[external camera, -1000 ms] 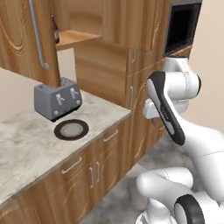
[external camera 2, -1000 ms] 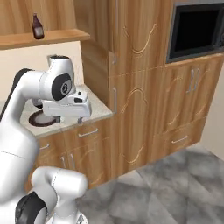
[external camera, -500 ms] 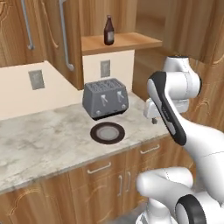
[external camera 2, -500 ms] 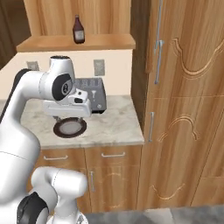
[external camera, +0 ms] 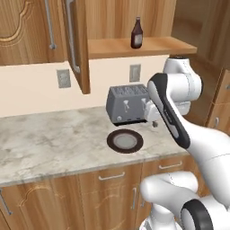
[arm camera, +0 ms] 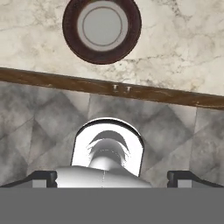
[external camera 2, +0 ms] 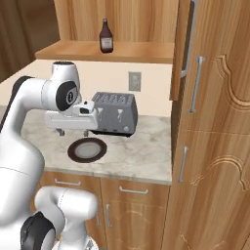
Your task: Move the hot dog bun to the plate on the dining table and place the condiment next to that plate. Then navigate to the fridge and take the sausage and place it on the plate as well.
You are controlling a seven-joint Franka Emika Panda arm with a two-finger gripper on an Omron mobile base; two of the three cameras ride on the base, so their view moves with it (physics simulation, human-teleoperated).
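Now we see the plate (external camera: 125,141) lying flat on the marble desk (external camera: 49,143), at the centre of the left base view, just in front of a grey toaster (external camera: 127,104). Above them, in the upper middle of that frame, the condiment (external camera: 136,33) stands upright on a wooden shelf (external camera: 148,45). Our fingers (arm camera: 112,177) stand wide apart and hold nothing; their dark tips sit at the bottom corners of the hand view, well below the plate at its top. In the right base view the hand hangs over the desk edge, left of the toaster.
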